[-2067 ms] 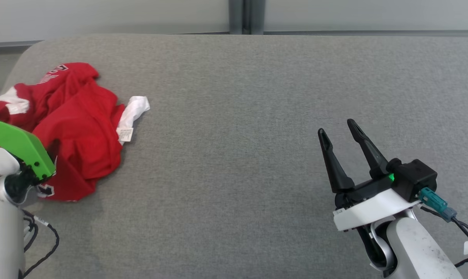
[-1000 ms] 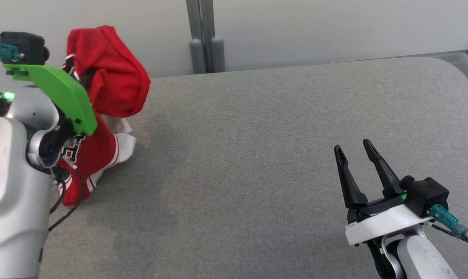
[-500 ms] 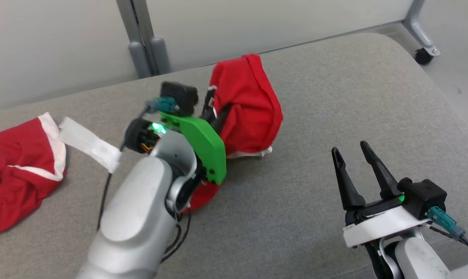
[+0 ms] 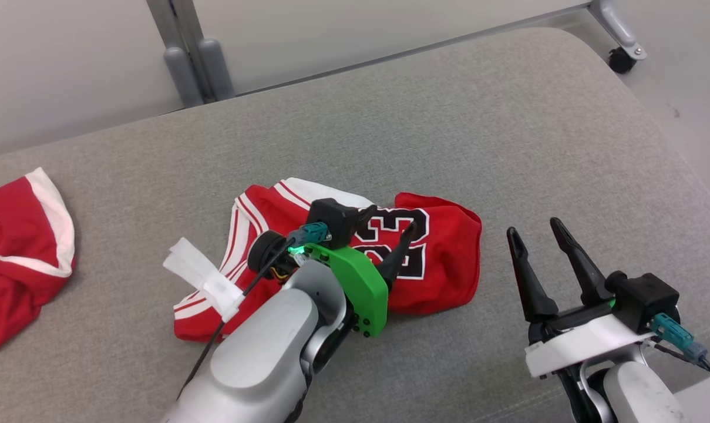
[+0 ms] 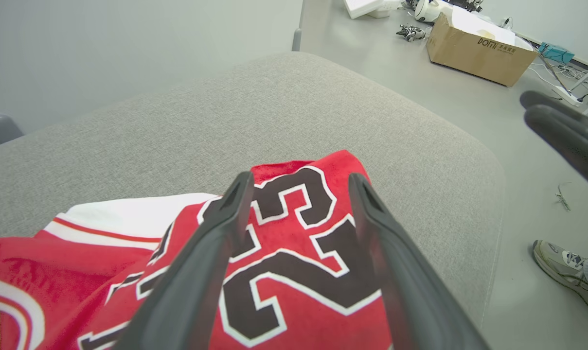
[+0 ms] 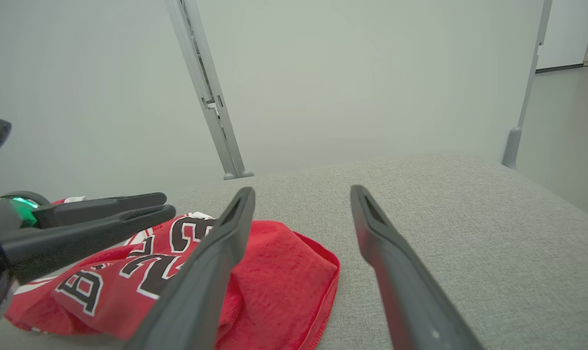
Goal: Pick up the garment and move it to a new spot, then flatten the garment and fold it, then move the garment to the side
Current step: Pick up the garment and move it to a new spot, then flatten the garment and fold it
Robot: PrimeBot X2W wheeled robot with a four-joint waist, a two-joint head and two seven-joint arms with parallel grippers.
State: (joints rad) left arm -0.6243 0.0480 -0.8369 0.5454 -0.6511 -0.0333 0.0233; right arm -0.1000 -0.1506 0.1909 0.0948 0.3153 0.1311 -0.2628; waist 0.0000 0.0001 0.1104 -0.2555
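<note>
Nearest, the right gripper (image 4: 532, 227) is seen at the lower right, over the grey cushion (image 4: 507, 129); its two dark fingers are spread wide, and nothing is held between them; it is kept just to the right of the red jersey (image 4: 443, 258), apart from it.

A bit further on, the left gripper (image 4: 390, 220) is seen in the middle, past a green plate (image 4: 360, 288) on its wrist; its fingers are spread wide too, and nothing is pinched by them; they are pointed over the black "23" on the jersey; whether the cloth is touched cannot be told.

The jersey is laid in a crumpled heap near the middle of the cushion; white and red stripes are shown on its left edge; in the left wrist view the number is seen between the open fingers (image 5: 216, 253).

Off to the far left, another red cloth (image 4: 14, 247) with a white edge is laid on the cushion, well apart from the jersey.

Furthest back, two grey posts (image 4: 196, 59) are seen by a pale wall; in the left wrist view a shoe (image 5: 561, 265) and a brown box (image 5: 478, 48) are seen on the floor.
</note>
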